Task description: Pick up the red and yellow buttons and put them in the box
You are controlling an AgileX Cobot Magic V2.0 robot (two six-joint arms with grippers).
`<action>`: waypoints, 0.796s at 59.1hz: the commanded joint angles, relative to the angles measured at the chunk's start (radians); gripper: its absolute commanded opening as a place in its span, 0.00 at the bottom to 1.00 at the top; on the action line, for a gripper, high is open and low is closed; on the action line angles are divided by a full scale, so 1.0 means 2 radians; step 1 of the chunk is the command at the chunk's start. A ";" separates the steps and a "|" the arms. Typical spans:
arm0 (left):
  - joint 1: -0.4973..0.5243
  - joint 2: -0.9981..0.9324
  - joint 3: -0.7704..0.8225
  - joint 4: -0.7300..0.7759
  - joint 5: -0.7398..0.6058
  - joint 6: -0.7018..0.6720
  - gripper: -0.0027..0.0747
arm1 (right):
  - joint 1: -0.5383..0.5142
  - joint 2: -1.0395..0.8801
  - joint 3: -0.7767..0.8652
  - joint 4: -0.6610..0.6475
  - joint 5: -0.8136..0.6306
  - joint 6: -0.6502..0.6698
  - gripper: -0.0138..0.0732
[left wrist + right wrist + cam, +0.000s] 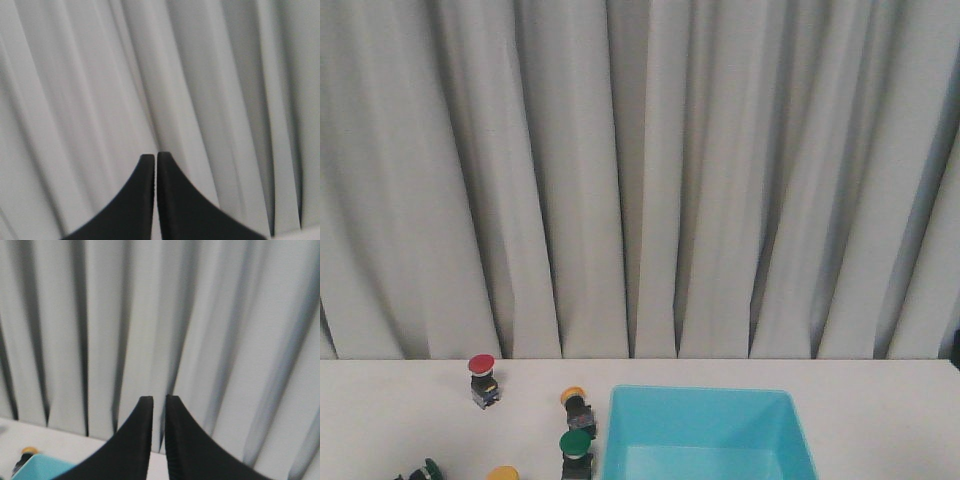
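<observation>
Nothing is picked yet, I judge: my left claw (155, 159) and right claw (159, 401) are pressed nearly closed, empty, facing the grey curtain (640, 170). Next I must descend, open, and take the red button (483, 378) or yellow button (577, 406) left of the empty box (705, 435) on the white tabletop (390, 420).

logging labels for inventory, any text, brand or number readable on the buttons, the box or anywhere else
None: no readable word, brand, number or sign in any view.
red button: no marking visible, too small to tell.
yellow button: the same.
green button: the same.
box: plain walls.
curtain: plain.
</observation>
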 commanded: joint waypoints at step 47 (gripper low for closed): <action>-0.003 0.151 -0.185 -0.050 0.241 -0.027 0.46 | 0.052 0.019 -0.037 -0.010 0.018 -0.042 0.63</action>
